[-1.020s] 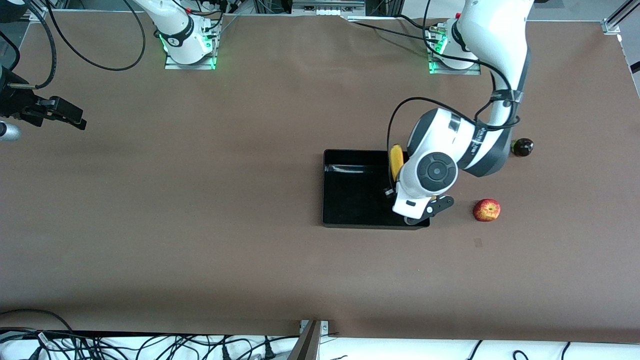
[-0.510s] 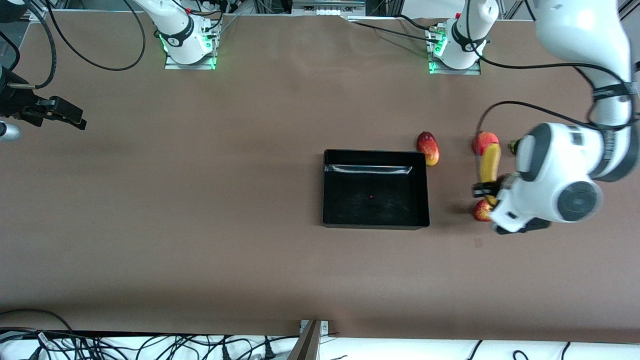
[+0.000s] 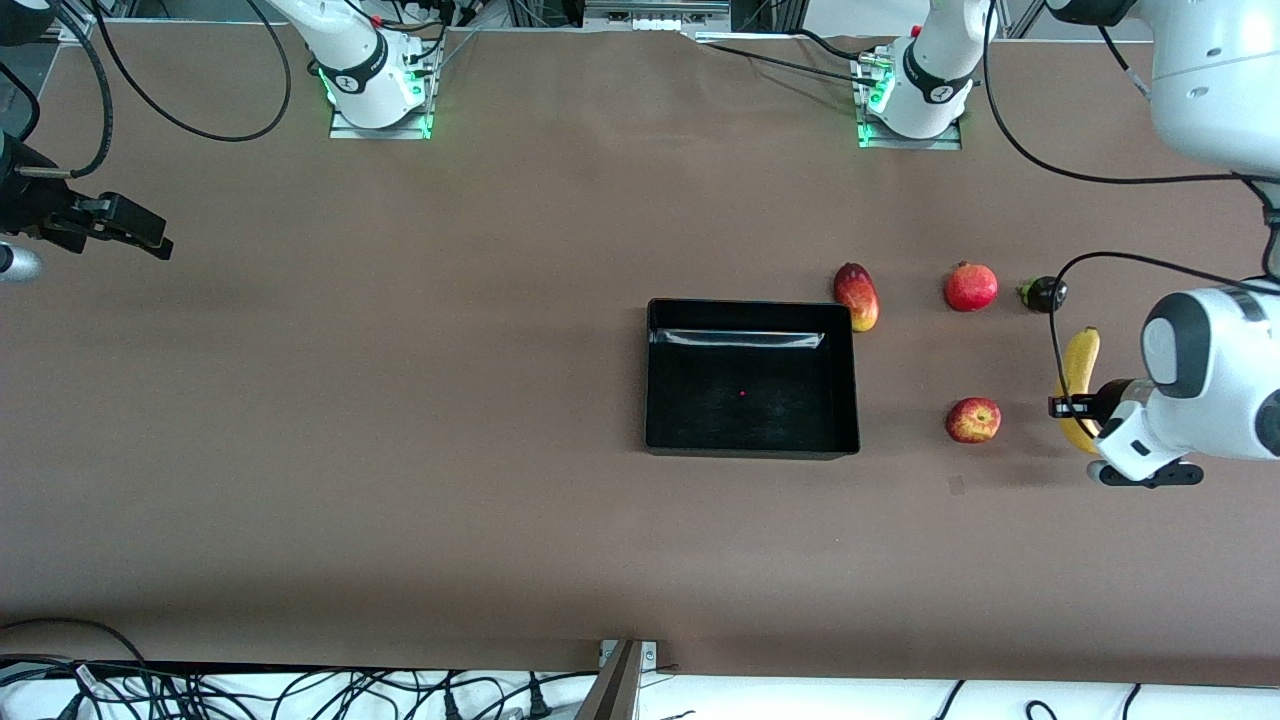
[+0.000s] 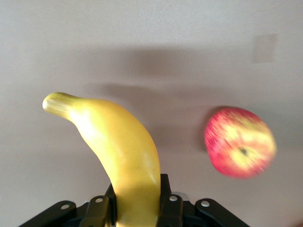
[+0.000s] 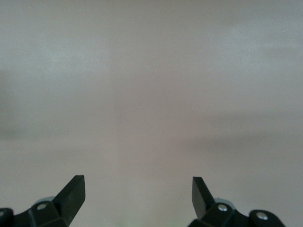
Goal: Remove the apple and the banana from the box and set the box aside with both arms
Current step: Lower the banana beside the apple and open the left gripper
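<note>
Now the left tool (image 3: 1075, 407) grips the banana (image 3: 1079, 372) above the desk (image 3: 400, 450), near the apple (image 3: 973, 420). Box (image 3: 751, 440) sits apart. Right tool (image 5: 137, 198) waits, fingers spread.

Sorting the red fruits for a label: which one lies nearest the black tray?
The oval red-yellow mango, right beside the tray corner; the pomegranate and apple lie farther toward the left arm's end.

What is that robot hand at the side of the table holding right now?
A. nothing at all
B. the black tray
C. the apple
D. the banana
D: the left gripper is shut on the banana, while the apple lies on the table beside it and the black tray has nothing in it.
</note>
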Controlling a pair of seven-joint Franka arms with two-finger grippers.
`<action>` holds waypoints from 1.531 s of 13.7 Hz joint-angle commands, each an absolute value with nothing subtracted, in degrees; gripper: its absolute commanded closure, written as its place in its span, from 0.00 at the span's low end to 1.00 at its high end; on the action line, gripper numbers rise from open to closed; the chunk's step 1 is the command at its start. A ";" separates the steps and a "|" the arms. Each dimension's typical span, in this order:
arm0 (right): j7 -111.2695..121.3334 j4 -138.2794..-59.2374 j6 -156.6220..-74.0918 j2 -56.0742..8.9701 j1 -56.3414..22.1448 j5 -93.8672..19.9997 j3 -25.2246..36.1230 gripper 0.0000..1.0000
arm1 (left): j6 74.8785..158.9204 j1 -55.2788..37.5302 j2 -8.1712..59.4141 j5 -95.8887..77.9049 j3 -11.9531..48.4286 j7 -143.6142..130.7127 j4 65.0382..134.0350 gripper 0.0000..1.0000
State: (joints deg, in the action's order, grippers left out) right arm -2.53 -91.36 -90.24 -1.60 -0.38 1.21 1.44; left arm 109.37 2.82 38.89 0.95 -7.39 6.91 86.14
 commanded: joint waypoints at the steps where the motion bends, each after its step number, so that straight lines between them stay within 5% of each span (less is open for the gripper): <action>1: -2.37 -90.44 -88.25 -1.67 -0.26 0.70 1.85 0.00 | 114.59 2.02 39.20 2.72 -7.03 7.03 89.28 1.00; 8: -2.55 -90.44 -88.15 -1.76 -0.26 0.70 1.93 0.00 | 122.16 2.37 43.32 2.64 -7.03 5.45 90.44 1.00; 10: -2.72 -90.35 -88.15 -1.76 -0.26 0.70 1.93 0.00 | 123.22 2.72 43.59 2.72 -7.03 5.62 90.44 0.66; 12: -3.34 -90.35 -88.15 -1.67 -0.35 0.62 1.93 0.00 | 122.79 2.81 43.33 2.72 -7.03 5.80 90.44 0.15; 13: -3.25 -90.44 -88.15 -1.67 -0.26 0.70 2.02 0.00 | 122.52 2.81 42.90 2.72 -7.03 6.06 90.44 0.00; 16: -2.64 -90.35 -88.51 -1.85 -0.52 0.61 2.46 0.00 | 113.16 2.20 37.38 2.72 -7.03 5.89 89.91 0.00; 21: -2.90 -90.35 -86.92 -1.93 -1.32 0.70 1.93 0.00 | 96.78 -4.12 17.36 1.58 -7.03 3.79 90.79 0.00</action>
State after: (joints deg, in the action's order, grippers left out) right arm -2.54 -91.34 -88.28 -1.60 -1.03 1.21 1.81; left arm 99.61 -1.50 26.53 1.34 -6.77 5.64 87.38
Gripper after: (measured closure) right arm 0.000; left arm 0.000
